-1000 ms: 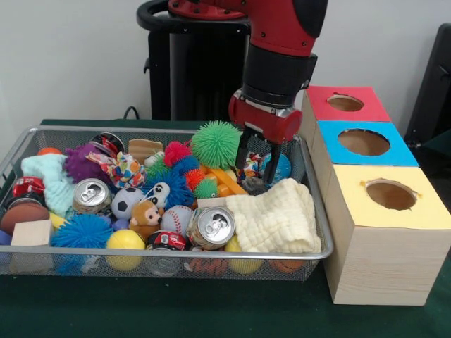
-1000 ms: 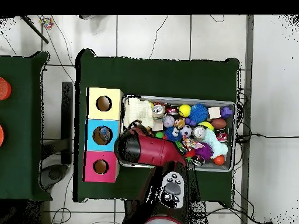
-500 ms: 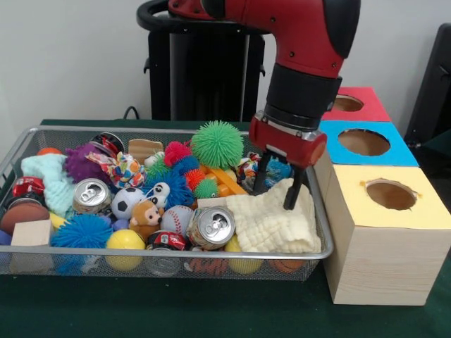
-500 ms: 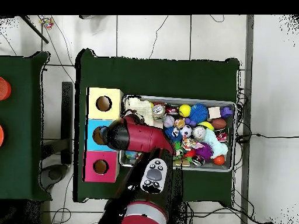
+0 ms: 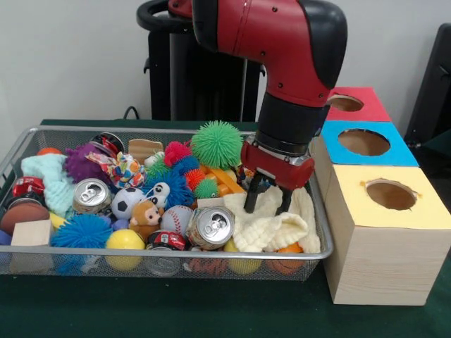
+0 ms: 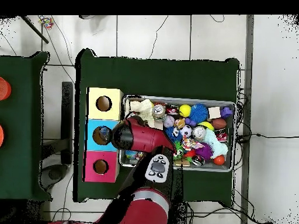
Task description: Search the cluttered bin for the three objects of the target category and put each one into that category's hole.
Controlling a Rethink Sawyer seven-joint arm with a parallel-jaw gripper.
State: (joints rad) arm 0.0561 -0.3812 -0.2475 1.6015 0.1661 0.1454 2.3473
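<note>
Grasp step is judged in hand: the black two-finger gripper (image 5: 268, 204) is pressed into the cream waffle-knit cloth (image 5: 271, 224), fingers still open at a bunched fold. The cloth is seen at 3 o'clock inside the wire-mesh bin (image 5: 106, 255), beside the yellow-topped wooden box (image 5: 380, 232). Next move is judged: cloth to be shifted back within the bin, uncovering the balls beneath.
</note>
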